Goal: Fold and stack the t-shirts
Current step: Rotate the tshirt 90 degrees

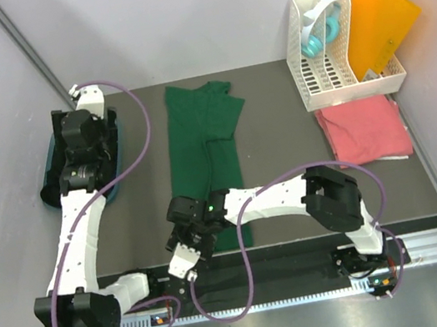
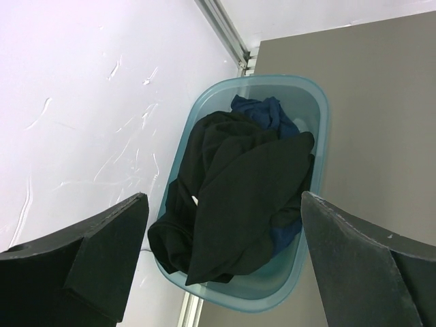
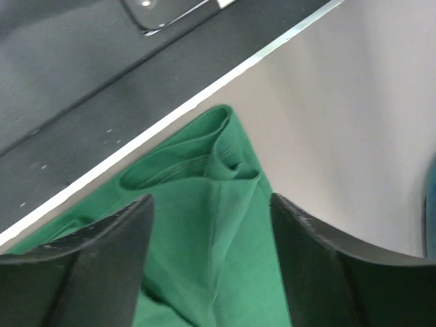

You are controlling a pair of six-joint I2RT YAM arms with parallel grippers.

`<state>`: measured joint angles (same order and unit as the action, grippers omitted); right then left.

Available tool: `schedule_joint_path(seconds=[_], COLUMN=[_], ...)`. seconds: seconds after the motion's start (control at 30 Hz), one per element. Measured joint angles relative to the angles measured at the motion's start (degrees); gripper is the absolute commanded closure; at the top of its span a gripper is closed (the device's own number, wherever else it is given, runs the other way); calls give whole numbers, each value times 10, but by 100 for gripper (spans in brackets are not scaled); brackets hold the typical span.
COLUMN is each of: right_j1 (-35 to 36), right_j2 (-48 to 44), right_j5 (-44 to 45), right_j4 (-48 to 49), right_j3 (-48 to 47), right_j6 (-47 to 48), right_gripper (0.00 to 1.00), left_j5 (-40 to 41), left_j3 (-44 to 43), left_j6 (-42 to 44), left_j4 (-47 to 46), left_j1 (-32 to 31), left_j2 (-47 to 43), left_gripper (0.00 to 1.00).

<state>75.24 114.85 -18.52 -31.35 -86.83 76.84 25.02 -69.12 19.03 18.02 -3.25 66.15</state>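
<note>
Right wrist view first, since that is where the work is. My right pincer (image 3: 211, 204) hangs low near the front edge of the table (image 1: 281, 135), fingers spread, one to each side of the near end of the green shirt (image 3: 231, 170). The doubled cloth lies directly under the gap, and I see nothing pinched yet. From the pincer the shirt runs straight away across the table as a long narrow strip, only its left side already turned in.

I judge the step in hand to be the grab on this near end, ready for the crosswise fold. The next move calls for a firm pinch through every layer, then a lift and carry away from me to lay this end over the far one without dragging the strip crooked.

Farther off on the left, my left pincer (image 2: 223, 201) hovers with fingers wide and empty. Below it sits a blue tub (image 2: 320, 102) holding a crumpled black shirt (image 2: 238, 177) and some dark blue cloth (image 2: 262, 109), all still to fold.

Far to the right of the right pincer, a pink shirt (image 1: 363, 129) lies folded, probably the base of the stack.
</note>
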Motion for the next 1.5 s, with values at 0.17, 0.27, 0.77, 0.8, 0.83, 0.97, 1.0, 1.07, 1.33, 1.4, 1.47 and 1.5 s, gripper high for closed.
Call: schedule_joint_path(seconds=[0.17, 0.27, 0.77, 0.8, 0.83, 0.97, 1.0, 1.07, 1.33, 1.4, 1.47, 1.5], right_j1=[0, 0, -12, -13, -14, -17, -18, -18, -19, -19, -19, -19], right_j2=[25, 31, 39, 40, 40, 47, 48, 48, 48, 44, 35, 28], right_j5=[7, 12, 29, 30, 30, 31, 32, 33, 39, 41, 42, 42], right_j4=[0, 0, 0, -1, 0, 0, 0, 0, -2, -8, -16, -21], right_j3=[-26, -35, -37, -37, -38, -44, -44, -44, -44, -43, -38, -36], right_j6=[-2, -3, -10, -10, -10, -14, -14, -16, -16, -16, -16, -16], right_gripper=[44, 53, 67, 68, 71, 86, 87, 89, 89, 89, 91, 92], left_j5=[-7, -14, -23, -23, -24, -27, -27, -27, -34, -36, -38, -40], left_j3=[0, 0, 0, 0, 0, -2, -2, -2, -3, -4, -5, -5], left_j6=[-5, -10, -12, -12, -12, -12, -12, -13, -14, -16, -18, -20], left_j4=[0, 0, -8, -9, -9, -12, -13, -14, -16, -18, -19, -19], left_j1=[0, 0, 0, 0, 0, 0, 0, 0, 0, 0, 0, 0], left_j2=[-11, -17, -19, -19, -19, -19, -18, -16, -5, -2, 0, 2], left_gripper=[2, 1, 1, 1, 1, 1, 1, 1, 1, 1, 1, 1])
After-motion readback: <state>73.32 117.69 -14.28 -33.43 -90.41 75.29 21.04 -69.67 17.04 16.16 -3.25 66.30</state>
